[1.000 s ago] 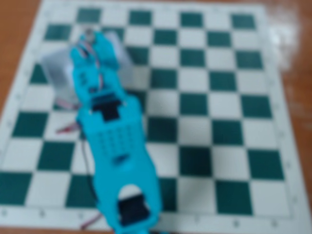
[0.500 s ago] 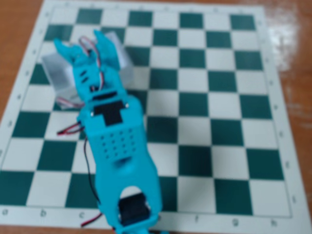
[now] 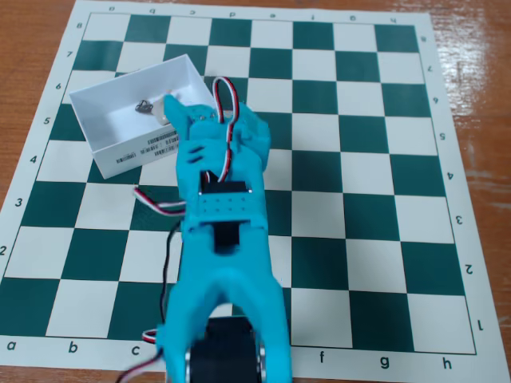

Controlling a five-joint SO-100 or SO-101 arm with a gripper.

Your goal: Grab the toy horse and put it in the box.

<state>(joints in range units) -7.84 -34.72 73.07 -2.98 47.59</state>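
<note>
A white open box point(image 3: 96, 108) sits on the chess mat at the upper left of the fixed view. A small dark figure, the toy horse point(image 3: 144, 105), shows inside the box near its middle. My turquoise gripper point(image 3: 170, 112) reaches over the box's right rim, its tip right next to the horse. A pale patch at the tip touches or nearly touches the figure. The arm's body hides the jaws from this view, so I cannot tell whether they are open or whether they hold the horse.
The green and white chess mat point(image 3: 359, 159) covers a wooden table point(image 3: 479, 48). The arm's base point(image 3: 227, 351) stands at the mat's near edge. Red, white and black cables point(image 3: 227, 96) loop above the wrist.
</note>
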